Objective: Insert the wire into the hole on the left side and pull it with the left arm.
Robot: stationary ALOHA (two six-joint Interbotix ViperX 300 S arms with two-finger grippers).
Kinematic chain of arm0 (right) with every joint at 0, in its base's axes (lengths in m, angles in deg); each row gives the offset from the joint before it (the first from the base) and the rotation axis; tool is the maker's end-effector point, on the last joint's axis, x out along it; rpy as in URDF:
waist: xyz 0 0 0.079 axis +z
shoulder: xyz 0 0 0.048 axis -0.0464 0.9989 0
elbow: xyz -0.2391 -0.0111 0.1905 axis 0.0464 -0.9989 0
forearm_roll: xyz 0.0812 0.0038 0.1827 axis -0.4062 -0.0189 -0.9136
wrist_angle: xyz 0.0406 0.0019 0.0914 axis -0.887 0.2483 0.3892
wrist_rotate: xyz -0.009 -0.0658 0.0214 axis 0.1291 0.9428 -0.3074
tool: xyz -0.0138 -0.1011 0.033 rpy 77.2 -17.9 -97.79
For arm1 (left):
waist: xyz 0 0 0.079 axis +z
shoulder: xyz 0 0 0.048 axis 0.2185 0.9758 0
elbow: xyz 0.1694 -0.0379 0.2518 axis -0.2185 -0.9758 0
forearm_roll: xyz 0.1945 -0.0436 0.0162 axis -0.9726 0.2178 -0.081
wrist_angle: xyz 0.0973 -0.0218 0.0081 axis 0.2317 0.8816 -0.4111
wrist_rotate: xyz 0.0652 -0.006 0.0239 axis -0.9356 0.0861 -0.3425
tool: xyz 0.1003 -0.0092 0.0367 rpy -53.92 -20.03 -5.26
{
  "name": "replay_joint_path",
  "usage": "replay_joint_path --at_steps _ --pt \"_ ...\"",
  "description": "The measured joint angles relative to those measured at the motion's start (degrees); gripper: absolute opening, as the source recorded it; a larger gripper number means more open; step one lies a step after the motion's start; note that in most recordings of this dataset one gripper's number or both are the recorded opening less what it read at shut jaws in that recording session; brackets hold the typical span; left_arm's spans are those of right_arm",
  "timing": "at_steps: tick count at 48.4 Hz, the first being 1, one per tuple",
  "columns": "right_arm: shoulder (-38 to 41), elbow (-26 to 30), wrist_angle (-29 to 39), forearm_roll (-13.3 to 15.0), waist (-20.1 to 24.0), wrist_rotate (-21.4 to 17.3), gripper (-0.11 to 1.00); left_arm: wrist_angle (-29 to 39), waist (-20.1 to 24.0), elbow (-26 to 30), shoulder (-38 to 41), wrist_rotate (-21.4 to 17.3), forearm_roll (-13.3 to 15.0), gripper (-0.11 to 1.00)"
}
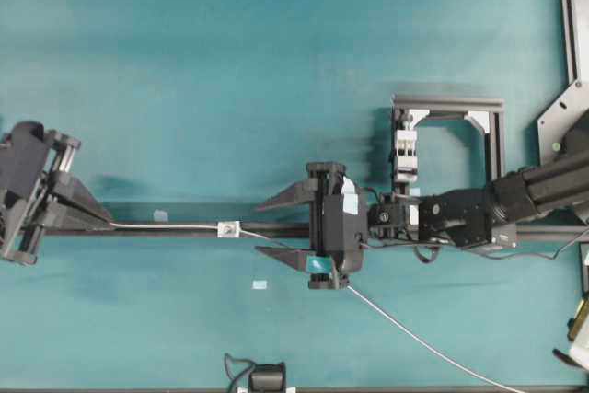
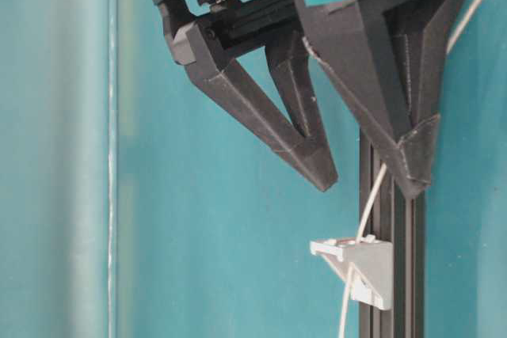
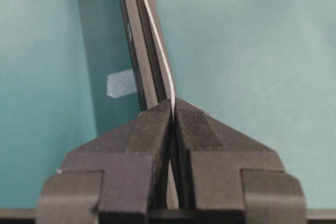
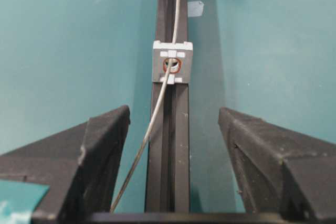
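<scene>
The thin silvery wire (image 1: 166, 225) runs along the black rail (image 1: 276, 228) and passes through the hole (image 4: 171, 65) in the small white block (image 1: 227, 228). My left gripper (image 1: 109, 222), at the left end of the rail, is shut on the wire's end, pinched at the fingertips (image 3: 173, 103). Right of the block, my right gripper (image 1: 264, 230) stands open astride the rail. The wire (image 4: 152, 124) crosses between its fingers (image 4: 105, 135) untouched, then trails away to the lower right (image 1: 414, 338). In the table-level view the block (image 2: 360, 271) sits below the open right gripper (image 2: 368, 187).
A taller white clamp (image 1: 405, 149) stands in a black frame (image 1: 448, 103) behind the right arm. A small black device (image 1: 267, 377) lies at the front edge. Bits of pale tape (image 1: 259, 284) mark the teal table. A grey metal bracket (image 1: 571, 43) fills the far right.
</scene>
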Motion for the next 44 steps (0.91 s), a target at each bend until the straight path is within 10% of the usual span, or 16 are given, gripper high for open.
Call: replay_joint_path --at_steps 20,36,44 --pt "0.0 0.1 0.0 0.0 0.0 0.0 0.76 0.4 0.2 0.1 -0.9 0.5 0.0 -0.03" --pt "0.0 0.0 0.0 -0.1 0.0 -0.1 0.76 0.3 4.0 0.2 -1.0 0.2 0.0 0.77" --pt "-1.5 -0.6 0.0 -0.1 0.0 0.3 0.76 0.1 6.7 0.2 -2.1 -0.3 -0.2 0.81"
